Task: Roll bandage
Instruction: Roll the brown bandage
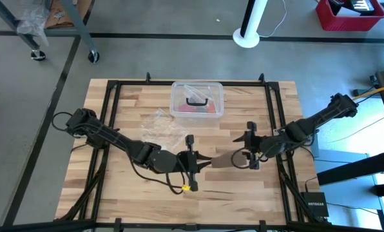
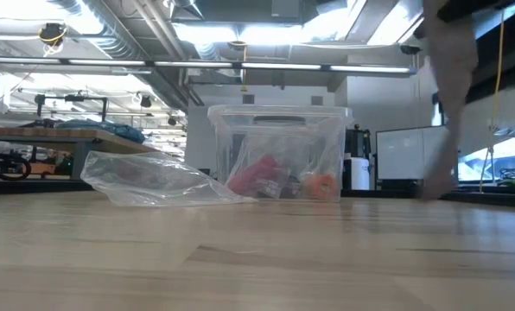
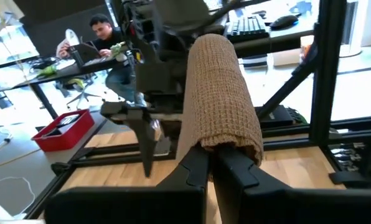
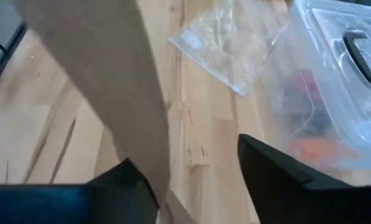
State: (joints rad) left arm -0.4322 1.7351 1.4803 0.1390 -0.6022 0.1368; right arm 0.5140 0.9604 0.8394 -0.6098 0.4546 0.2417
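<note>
Near the worktop's centre, toward 5 o'clock, the left tool pinches the bandage. The right tool gapes beside it. Unsupported, the roll may loosen and uncoil.

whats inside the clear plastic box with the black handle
Through the wall of the clear plastic box, the low view shows a red packet and something orange at the bottom. What they are can't be made out; the rest is hidden by glare.
</note>
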